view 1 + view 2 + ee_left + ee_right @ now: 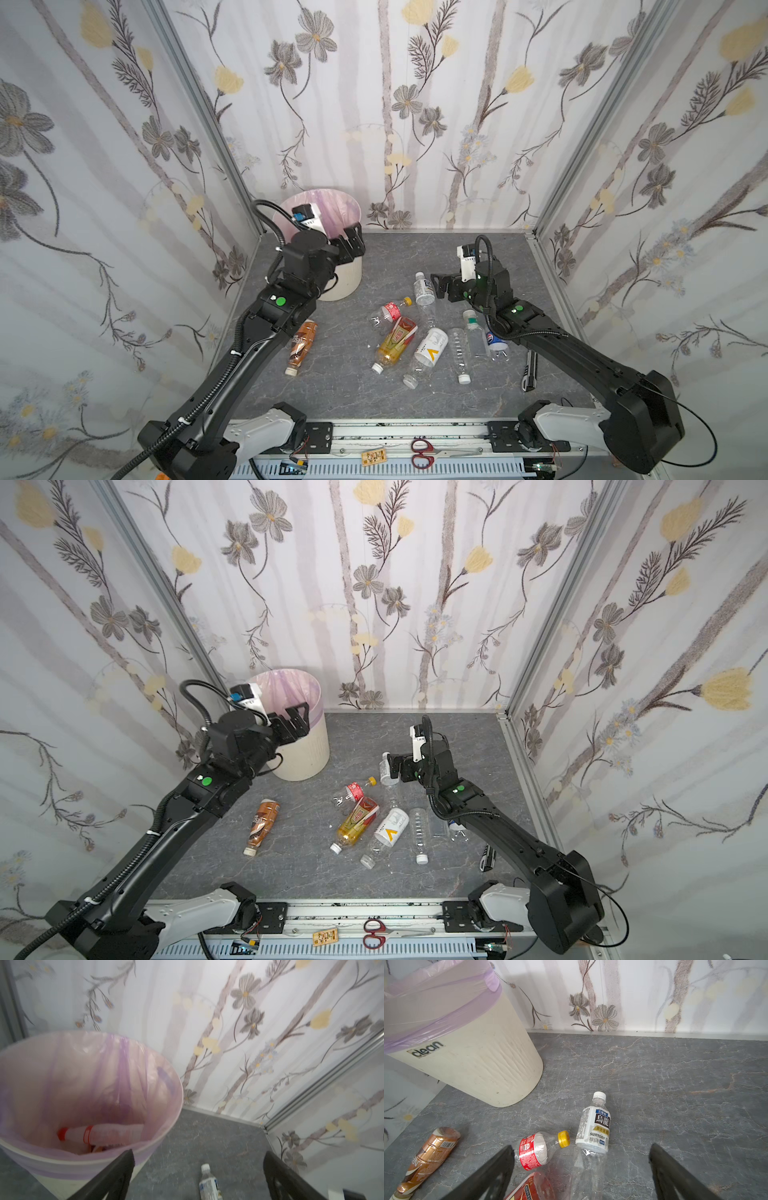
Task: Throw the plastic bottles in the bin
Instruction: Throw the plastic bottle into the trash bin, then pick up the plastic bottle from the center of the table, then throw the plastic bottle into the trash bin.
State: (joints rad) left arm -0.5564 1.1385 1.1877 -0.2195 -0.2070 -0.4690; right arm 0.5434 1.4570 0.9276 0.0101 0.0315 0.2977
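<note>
I'm seeing the table carrying everything. The bin is standing at its 11 o'clock corner, with a red-capped bottle lying inside. My left claw is hanging over the bin's 4 o'clock rim, jaws apart and empty. My right claw is hovering at 1 o'clock, jaws apart, by the white-label bottle. The other bottles are lying mid-table, and the brown bottle is lying alone at 9 o'clock.

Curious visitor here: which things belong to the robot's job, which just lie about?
Job: bin; brown bottle; yellow-capped bottle; Suntory bottle; amber bottle; V-label bottle; ribbed bottle; green-label bottle; Pepsi bottle; red-capped bottle inside bin.
Lying about: scissors; utility knife.
</note>
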